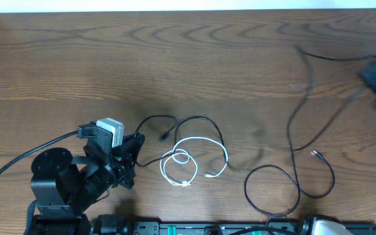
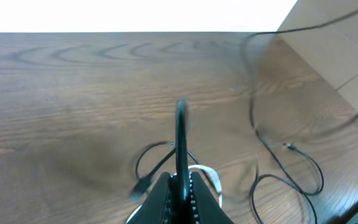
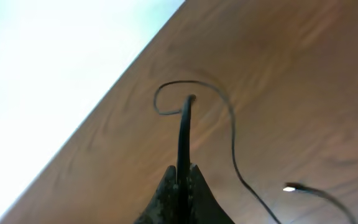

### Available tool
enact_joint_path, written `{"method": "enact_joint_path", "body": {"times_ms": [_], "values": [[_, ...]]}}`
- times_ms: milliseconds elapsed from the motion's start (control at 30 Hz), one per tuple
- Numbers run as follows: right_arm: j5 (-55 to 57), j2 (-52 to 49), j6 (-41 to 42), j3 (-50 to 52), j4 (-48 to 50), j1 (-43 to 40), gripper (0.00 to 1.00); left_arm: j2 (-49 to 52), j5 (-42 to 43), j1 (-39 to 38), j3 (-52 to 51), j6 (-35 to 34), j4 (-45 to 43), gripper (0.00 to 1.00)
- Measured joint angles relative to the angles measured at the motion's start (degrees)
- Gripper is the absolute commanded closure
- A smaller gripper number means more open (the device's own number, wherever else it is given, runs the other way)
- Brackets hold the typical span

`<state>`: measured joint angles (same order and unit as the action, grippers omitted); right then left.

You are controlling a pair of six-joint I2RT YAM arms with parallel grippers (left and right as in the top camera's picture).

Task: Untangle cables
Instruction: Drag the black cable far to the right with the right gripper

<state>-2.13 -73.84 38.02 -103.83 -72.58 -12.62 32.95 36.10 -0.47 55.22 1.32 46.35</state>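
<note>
Cables (image 2: pixel 181 137): thin black cords, one clamped in left end effector (image 2: pixel 180 186), one in right end effector (image 3: pixel 182 180).

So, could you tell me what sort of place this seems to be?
Probably a robotics lab bench rather than a home: a bare wood-grain table, a robot arm mounted at its near edge, and a white cable and a black cable strewn across it.
</note>
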Motion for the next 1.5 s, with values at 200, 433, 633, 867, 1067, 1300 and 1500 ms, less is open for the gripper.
{"method": "enact_joint_path", "body": {"times_ms": [200,433,633,867,1067,1300,1500], "values": [[-2.2,1.8,-3.9,0.0,-1.0,-10.0,0.99,0.0,0.0,0.0,0.0,0.0,0.1,0.92],[-8.6,-0.9,-8.6,0.0,-1.2,-10.1,0.99,0.0,0.0,0.0,0.0,0.0,1.0,0.92],[-11.0,-5.4,-10.5,-0.1,-9.4,-10.1,0.99,0.0,0.0,0.0,0.0,0.0,1.7,0.93],[-11.6,-8.7,-9.0,1.4,-24.0,-10.1,0.99,0.0,0.0,0.0,0.0,0.0,1.7,0.93],[-12.2,-8.6,-6.1,5.3,-24.4,-10.1,0.99,0.0,0.0,0.0,0.0,0.0,1.7,0.93],[-11.8,-8.5,-4.0,12.4,-17.1,-10.3,0.99,0.0,0.0,0.0,0.0,0.0,1.8,0.92],[-8.2,-8.8,-2.1,16.2,-0.4,-13.2,0.99,0.0,0.0,0.0,0.0,0.0,1.7,0.93]]}}
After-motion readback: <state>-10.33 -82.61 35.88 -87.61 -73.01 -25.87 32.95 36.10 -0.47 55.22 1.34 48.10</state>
